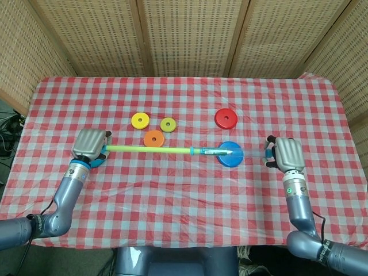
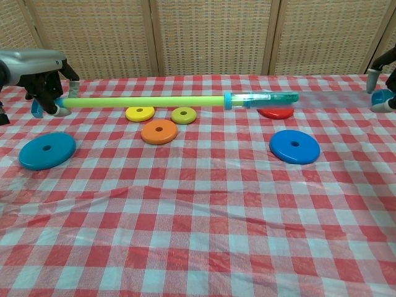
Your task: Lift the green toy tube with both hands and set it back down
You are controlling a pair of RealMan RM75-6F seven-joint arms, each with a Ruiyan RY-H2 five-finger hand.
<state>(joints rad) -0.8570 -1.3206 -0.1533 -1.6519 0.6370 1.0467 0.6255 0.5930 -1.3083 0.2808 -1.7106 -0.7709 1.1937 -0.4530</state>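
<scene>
The green toy tube (image 1: 149, 149) (image 2: 142, 101) hangs level above the table, clear of the cloth. My left hand (image 1: 89, 144) (image 2: 38, 74) grips its left end, which has a blue cap. A blue collar (image 1: 191, 151) (image 2: 228, 99) joins the green part to a clear, bluish section (image 1: 247, 153) (image 2: 322, 96) that runs on to the right. My right hand (image 1: 286, 154) (image 2: 386, 77) holds that far end at the table's right side; in the chest view it is cut off by the frame edge.
A teal disc (image 2: 47, 150) lies below the left hand. A blue disc (image 1: 230, 161) (image 2: 294, 146) lies under the clear section, with a red disc (image 1: 226, 118) behind it. Yellow (image 1: 140, 120), olive (image 1: 168, 124) and orange (image 1: 153, 138) discs sit behind the tube's green part.
</scene>
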